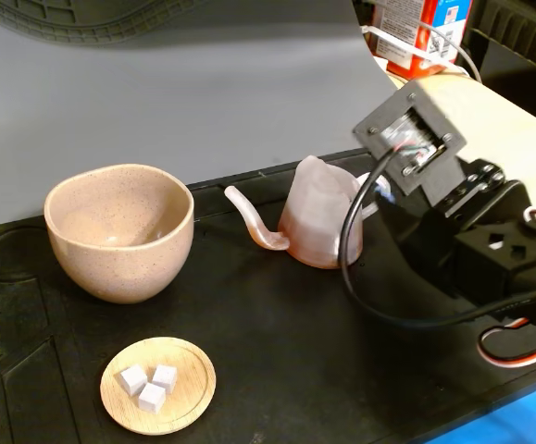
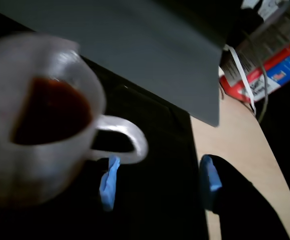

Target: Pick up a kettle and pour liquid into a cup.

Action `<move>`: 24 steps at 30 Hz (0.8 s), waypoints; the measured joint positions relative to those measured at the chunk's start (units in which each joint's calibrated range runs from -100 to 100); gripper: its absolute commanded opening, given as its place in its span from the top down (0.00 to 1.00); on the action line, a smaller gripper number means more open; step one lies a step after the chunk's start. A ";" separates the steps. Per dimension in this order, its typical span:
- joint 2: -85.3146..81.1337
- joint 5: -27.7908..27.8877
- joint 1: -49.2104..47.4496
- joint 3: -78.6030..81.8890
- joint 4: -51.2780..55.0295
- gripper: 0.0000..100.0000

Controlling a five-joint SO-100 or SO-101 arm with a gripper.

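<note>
Gripper [image 2: 157,182] partly open beside the kettle [image 1: 321,222], holding nothing.
Blue-padded fingertips [image 2: 109,182] show in the wrist view: one sits just under the kettle's loop handle [image 2: 127,137], the other well off to the right, with the handle not between them. Dark amber liquid [image 2: 52,110] fills the kettle's open top. In the fixed view the kettle stands upright on the black mat [image 1: 277,342], spout [image 1: 249,217] aimed left toward the cup [image 1: 119,231], which stands apart. Nearer the camera lies a wooden dish [image 1: 158,384] with white cubes [image 1: 149,384].
</note>
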 measured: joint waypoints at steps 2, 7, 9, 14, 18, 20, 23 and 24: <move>1.54 0.00 0.45 -1.17 0.00 0.79; 13.36 0.05 -0.98 -8.37 -5.43 0.79; 13.61 0.05 -0.98 -8.67 -5.43 0.79; 13.70 0.05 -0.38 -11.49 -5.34 0.80; 15.41 0.05 0.76 -13.53 -5.34 0.80; 17.55 0.05 0.76 -14.80 -5.34 0.80; 17.55 0.05 0.76 -15.19 -5.34 0.80; 17.55 0.05 0.76 -15.19 -5.34 0.80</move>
